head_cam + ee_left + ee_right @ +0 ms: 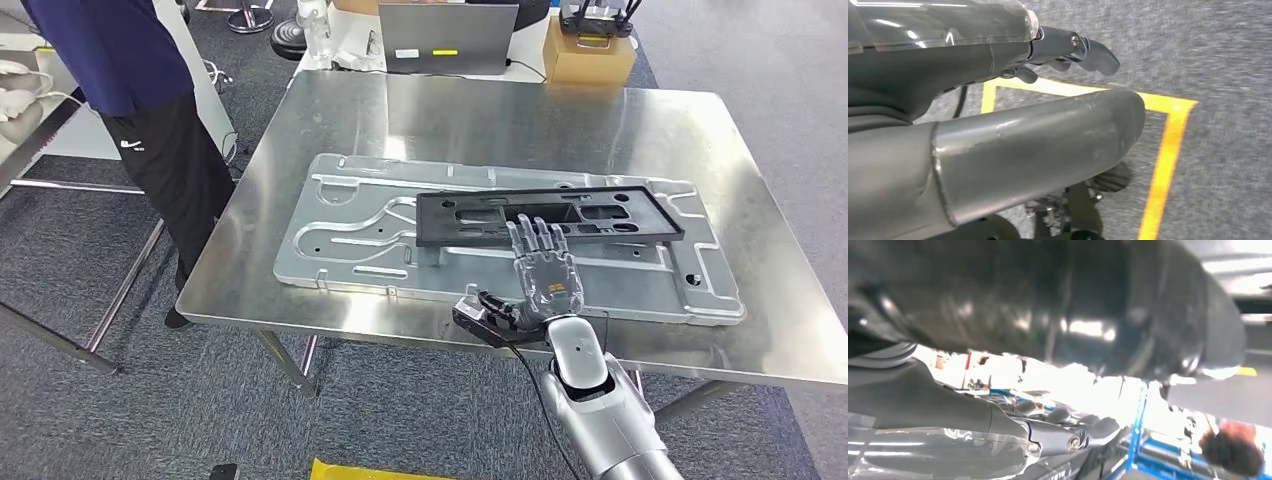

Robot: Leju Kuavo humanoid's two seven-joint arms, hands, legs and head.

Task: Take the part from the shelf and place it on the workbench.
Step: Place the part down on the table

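Observation:
A black rectangular frame part (548,215) lies flat on a large embossed silver plate (360,235) in the middle of the steel workbench (500,120). My right hand (545,270) reaches over the bench's near edge, palm down and fingers stretched out straight. Its fingertips (530,232) lie at the frame's near rail, and nothing is gripped. The right wrist view is blurred and glary, with that hand's fingers (1068,435) extended and nothing in them. My left hand (998,130) hangs over grey carpet holding nothing, thumb straight, its fingers (1088,50) slightly bent.
A person in dark blue (130,70) stands beside the bench's left side. Behind the bench are a laptop (447,38) and a cardboard box (590,55). Yellow floor tape (1168,145) lies under my left hand. The bench's right end is bare steel.

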